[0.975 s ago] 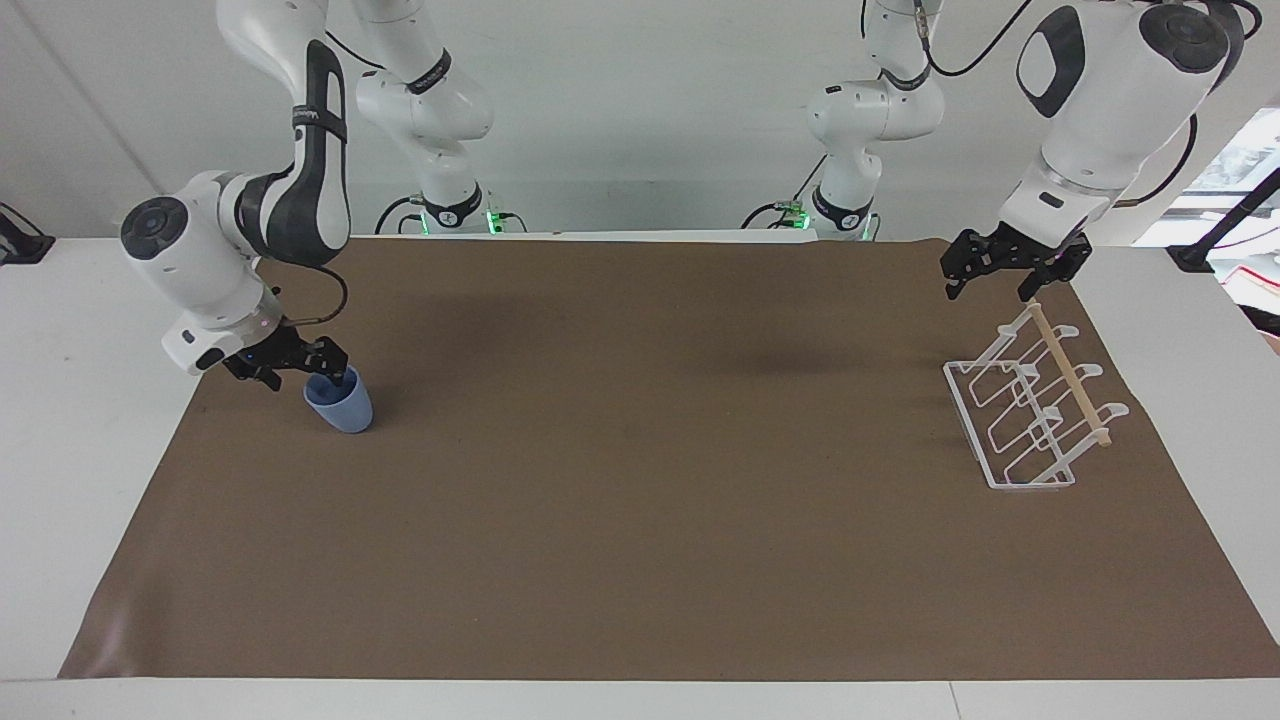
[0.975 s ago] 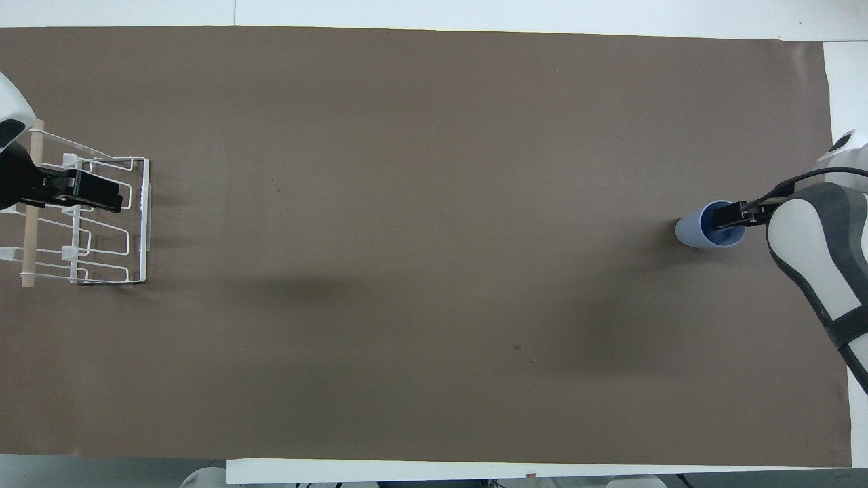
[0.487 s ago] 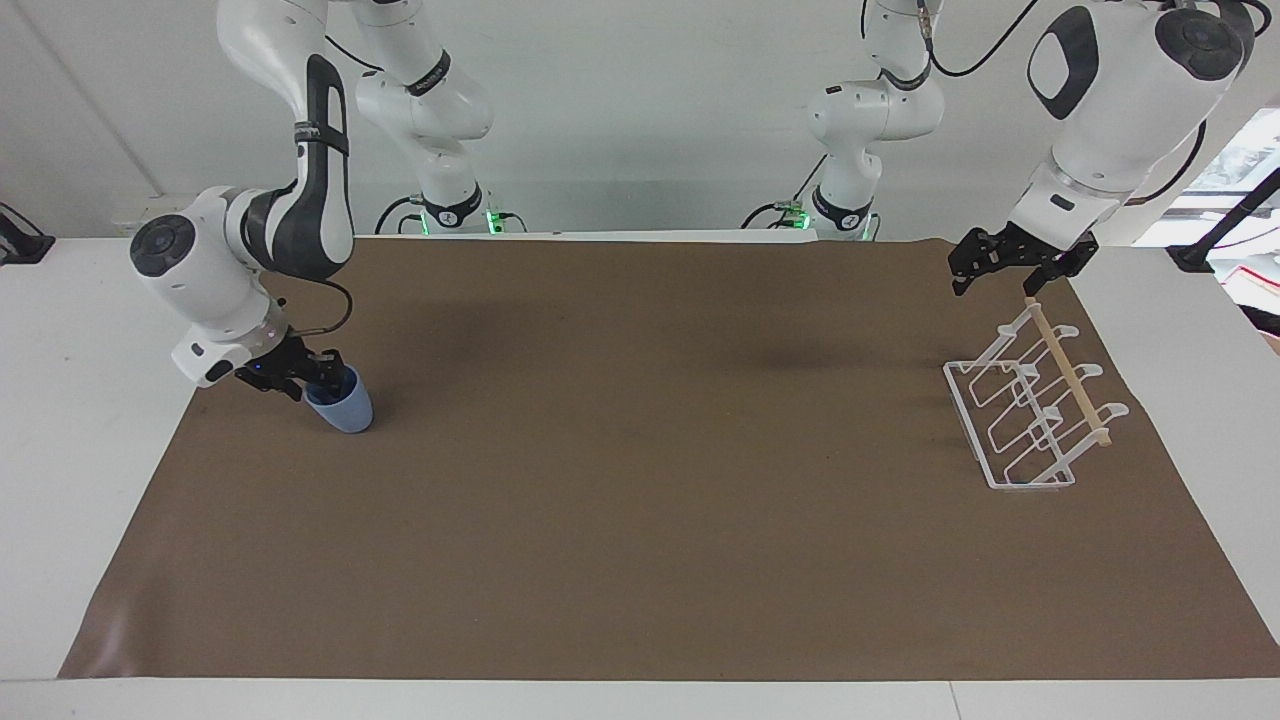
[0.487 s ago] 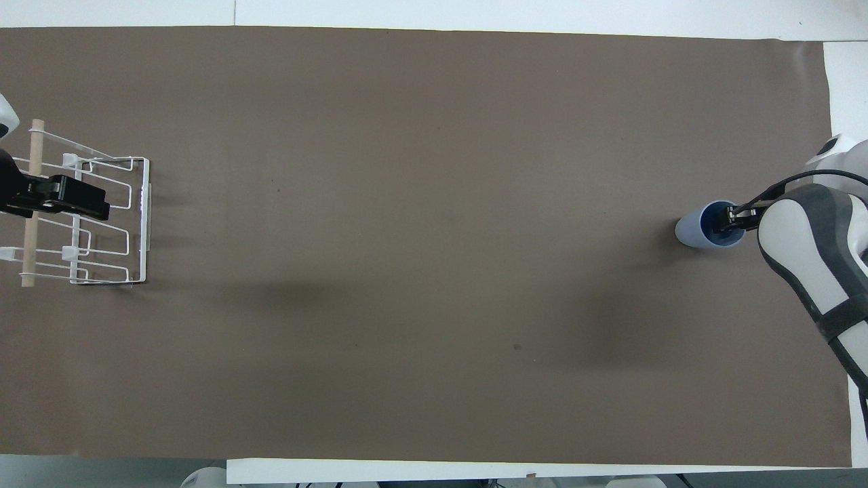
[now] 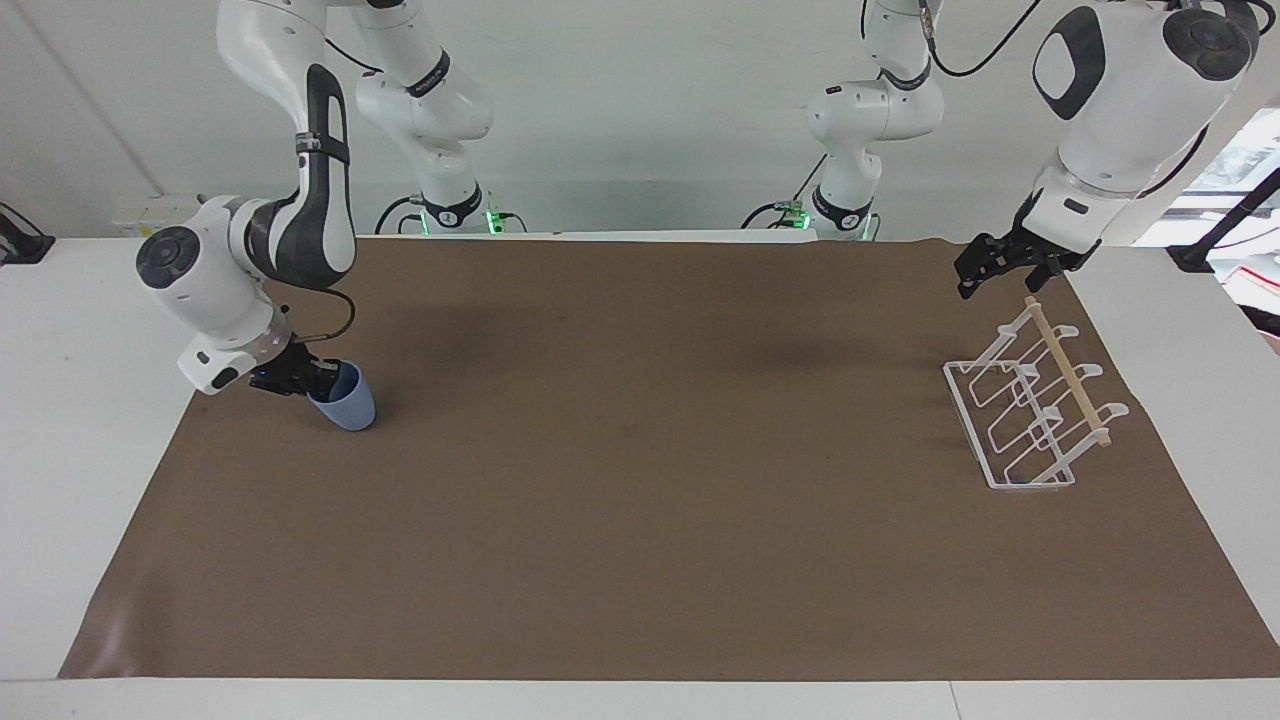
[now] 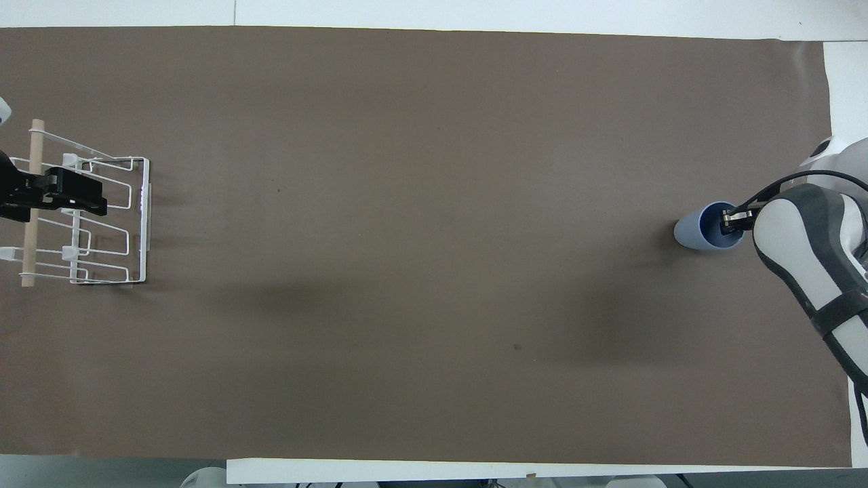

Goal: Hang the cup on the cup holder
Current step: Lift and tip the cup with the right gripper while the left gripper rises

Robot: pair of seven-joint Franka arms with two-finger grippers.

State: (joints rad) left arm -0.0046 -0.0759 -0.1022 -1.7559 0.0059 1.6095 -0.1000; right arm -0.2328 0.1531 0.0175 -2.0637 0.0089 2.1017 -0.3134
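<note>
The light-blue cup (image 5: 347, 404) stands upright on the brown mat at the right arm's end of the table, its mouth turned up toward my right gripper (image 5: 322, 380). That gripper is shut on the cup's rim, with one finger inside the mouth. In the overhead view the cup (image 6: 693, 233) and the right gripper (image 6: 731, 220) show the same hold. The white wire cup holder (image 5: 1012, 420) with its wooden rod (image 5: 1068, 372) stands at the left arm's end. My left gripper (image 5: 1000, 282) hangs open and empty in the air over the holder. It also shows in the overhead view (image 6: 81, 196) over the holder (image 6: 139, 224).
A brown mat (image 5: 640, 500) covers most of the white table (image 5: 80, 400). The two arms' bases stand at the table's edge nearest the robots.
My right wrist has swung lower beside the cup and left it standing upright. My left gripper has barely moved and is still over the holder.
</note>
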